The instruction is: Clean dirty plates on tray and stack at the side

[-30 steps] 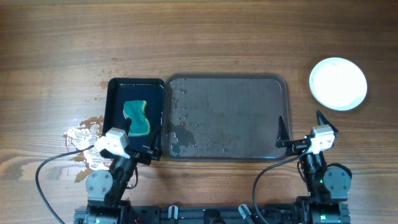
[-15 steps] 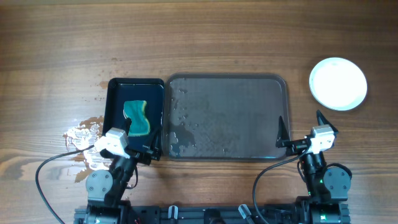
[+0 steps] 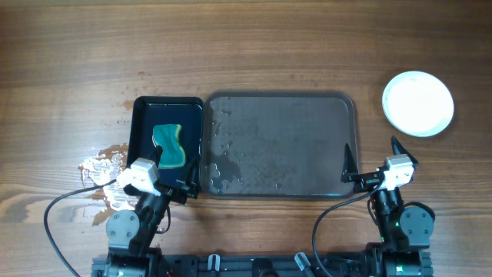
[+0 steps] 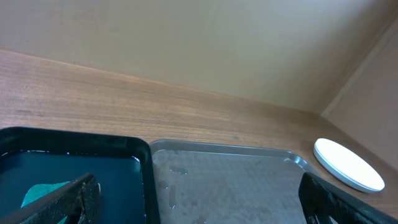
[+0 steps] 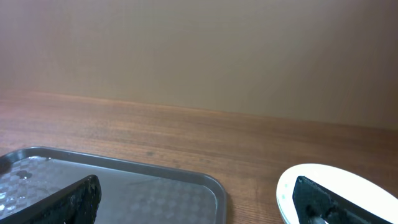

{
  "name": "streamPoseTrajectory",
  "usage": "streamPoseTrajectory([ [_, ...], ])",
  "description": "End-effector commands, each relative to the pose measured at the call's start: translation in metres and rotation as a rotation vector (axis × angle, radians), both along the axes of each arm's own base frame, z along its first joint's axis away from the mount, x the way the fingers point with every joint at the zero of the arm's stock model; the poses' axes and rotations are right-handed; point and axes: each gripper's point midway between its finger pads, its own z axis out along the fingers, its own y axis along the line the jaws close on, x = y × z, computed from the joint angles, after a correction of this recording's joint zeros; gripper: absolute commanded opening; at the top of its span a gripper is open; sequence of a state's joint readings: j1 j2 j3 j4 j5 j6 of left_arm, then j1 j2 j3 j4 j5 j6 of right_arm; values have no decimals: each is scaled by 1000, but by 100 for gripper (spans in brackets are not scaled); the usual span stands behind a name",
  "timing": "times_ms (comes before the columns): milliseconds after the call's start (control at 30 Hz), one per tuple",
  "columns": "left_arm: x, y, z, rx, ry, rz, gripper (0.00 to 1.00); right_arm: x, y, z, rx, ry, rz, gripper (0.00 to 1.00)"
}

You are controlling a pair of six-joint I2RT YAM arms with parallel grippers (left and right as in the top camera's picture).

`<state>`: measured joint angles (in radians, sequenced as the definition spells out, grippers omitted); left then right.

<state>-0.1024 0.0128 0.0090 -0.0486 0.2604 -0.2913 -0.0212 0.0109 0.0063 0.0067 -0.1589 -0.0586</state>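
Plates [image 3: 418, 103] show as one white pile on the surface [image 3: 307, 46], to the right of the tray [image 3: 280, 146] and apart from it, so the stacking looks finished. On the tray I see only water drops and no plate. I judge the task as nearly complete. Beside the tray's left edge the black basin [image 3: 142, 127] holds the green sponge [image 3: 170, 146]. Left gripper [image 3: 172, 171] and right gripper [image 3: 373, 154] hang near the base with fingers spread wide, holding nothing, probably parked at rest.
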Motion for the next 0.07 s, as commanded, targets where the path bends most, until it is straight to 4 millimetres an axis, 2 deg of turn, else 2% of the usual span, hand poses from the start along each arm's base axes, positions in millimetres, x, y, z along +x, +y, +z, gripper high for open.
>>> streamPoseTrajectory([
  [0, 0, 0, -1, -8, 3, -1, 100, 0, -1, 2, -18, -10, -5, 100],
  [33, 0, 0, -1, -8, 3, -1, 100, 0, -1, 1, -18, -10, -5, 100],
])
